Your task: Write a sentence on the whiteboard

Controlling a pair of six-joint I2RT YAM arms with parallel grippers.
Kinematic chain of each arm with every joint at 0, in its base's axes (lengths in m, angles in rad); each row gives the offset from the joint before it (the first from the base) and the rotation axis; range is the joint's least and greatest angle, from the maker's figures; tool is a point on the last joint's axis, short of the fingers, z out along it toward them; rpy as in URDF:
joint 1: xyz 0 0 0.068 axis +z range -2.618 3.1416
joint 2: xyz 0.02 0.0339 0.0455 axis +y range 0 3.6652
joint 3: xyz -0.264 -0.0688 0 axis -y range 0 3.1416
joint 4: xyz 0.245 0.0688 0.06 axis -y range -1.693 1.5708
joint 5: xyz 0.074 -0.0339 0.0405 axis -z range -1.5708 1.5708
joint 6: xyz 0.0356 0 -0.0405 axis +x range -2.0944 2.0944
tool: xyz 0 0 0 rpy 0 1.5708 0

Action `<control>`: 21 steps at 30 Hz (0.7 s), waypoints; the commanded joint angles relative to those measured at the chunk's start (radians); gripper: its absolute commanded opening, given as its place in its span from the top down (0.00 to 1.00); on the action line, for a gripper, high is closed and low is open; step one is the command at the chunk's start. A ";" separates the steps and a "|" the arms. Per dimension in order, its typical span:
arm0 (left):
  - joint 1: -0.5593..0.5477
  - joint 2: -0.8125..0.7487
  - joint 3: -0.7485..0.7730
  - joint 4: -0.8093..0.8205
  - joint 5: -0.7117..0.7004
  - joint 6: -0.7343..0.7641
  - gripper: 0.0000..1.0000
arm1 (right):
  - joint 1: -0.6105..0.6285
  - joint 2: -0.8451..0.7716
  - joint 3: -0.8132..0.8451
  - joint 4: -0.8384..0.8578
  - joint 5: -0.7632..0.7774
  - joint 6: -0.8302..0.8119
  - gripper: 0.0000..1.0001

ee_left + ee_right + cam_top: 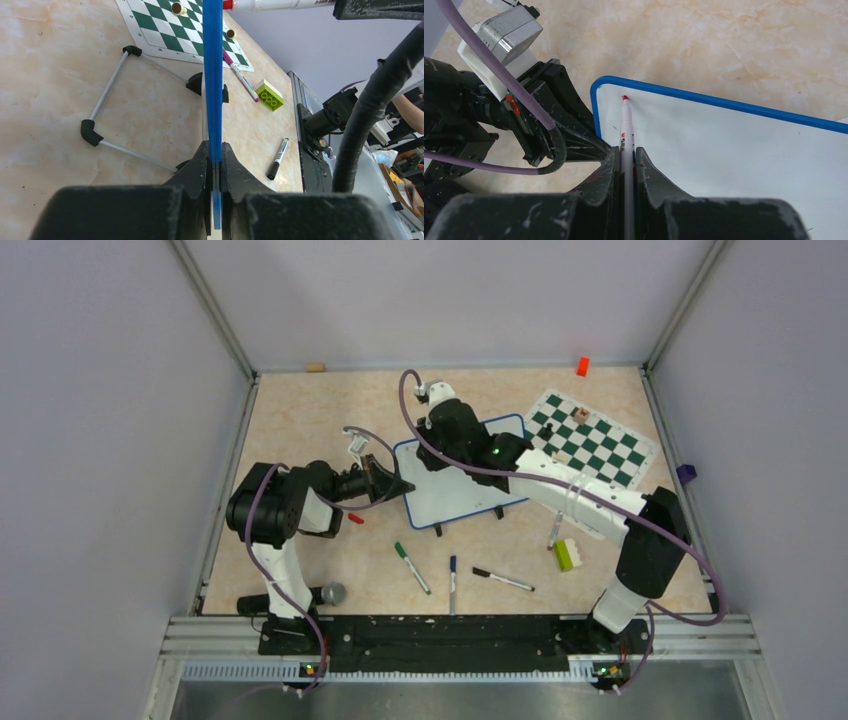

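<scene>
- Two arms meet at the whiteboard [450,495], mid-frame in the top view. It has a white face, a thin blue frame, rounded corners and small black feet.
- Left gripper [214,150] is pinched tight on the board's left edge.
- Right gripper [625,152] clamps a red marker [626,122], whose tip touches the board just inside its upper-left corner.
- Below the board lie a green marker [411,567], a blue marker [452,583] and a black marker [503,580], with a green brick [565,554] further right.
- Chess mat [590,437] lies upper right, just beside the board.
- Right arm hides part of the board's face from above; the wrist view shows plain white.
</scene>
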 commanded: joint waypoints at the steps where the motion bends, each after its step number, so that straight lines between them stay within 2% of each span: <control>1: -0.009 0.005 0.004 0.101 0.074 0.045 1.00 | 0.003 -0.017 0.020 0.002 0.081 -0.023 1.00; 21: -0.009 -0.002 0.001 0.101 0.073 0.049 1.00 | 0.003 -0.052 -0.007 -0.014 0.142 -0.034 1.00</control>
